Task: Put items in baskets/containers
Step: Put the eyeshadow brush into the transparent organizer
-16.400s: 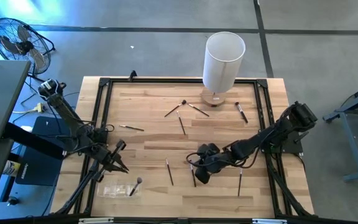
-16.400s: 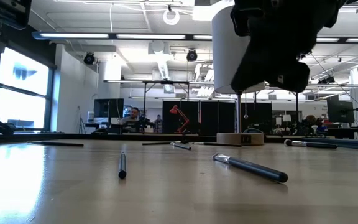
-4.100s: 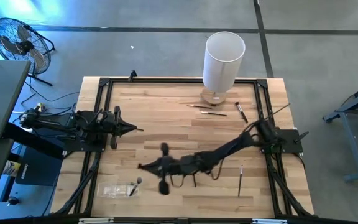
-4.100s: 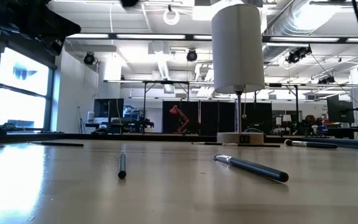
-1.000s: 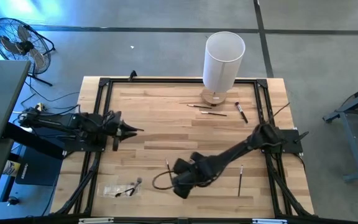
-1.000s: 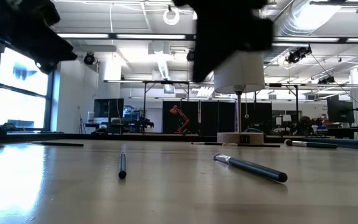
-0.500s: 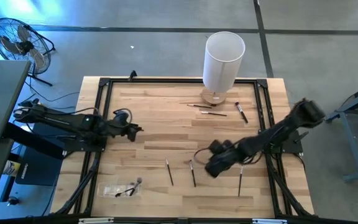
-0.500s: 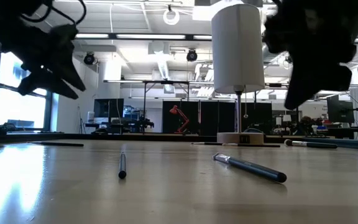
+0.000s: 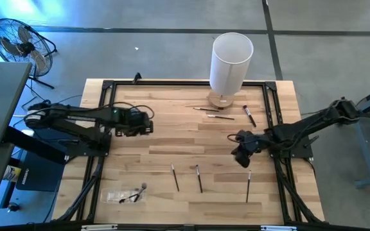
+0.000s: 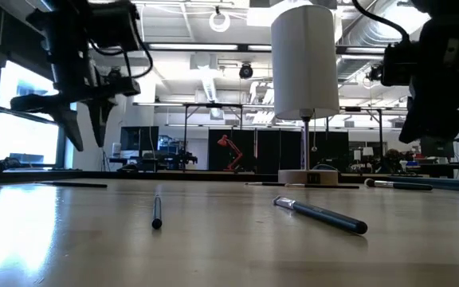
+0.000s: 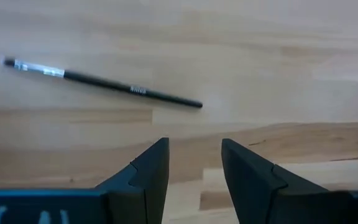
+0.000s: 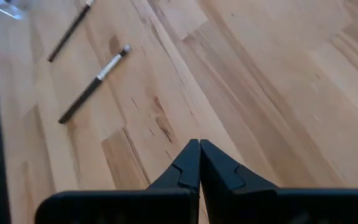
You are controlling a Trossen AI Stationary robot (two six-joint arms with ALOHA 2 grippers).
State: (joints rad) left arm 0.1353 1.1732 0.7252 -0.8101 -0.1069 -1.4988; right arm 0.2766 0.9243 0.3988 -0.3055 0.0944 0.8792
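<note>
Since half a second ago the right gripper (image 9: 241, 156) has withdrawn rightward, shut and empty, leaving open wood mid-table. Left gripper (image 11: 194, 163) hovers parted over a thin dark silver-ferruled brush (image 11: 101, 83); clear plastic tray (image 9: 122, 196) lies front-left.

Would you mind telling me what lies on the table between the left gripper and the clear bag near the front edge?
Only bare wood: in the high view nothing lies between the left gripper and the clear bag.

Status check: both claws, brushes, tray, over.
Left claw open above one brush, empty. Right claw shut, empty, right of centre. Clear tray holds brushes; three brushes loose in front. Nothing blocking.
</note>
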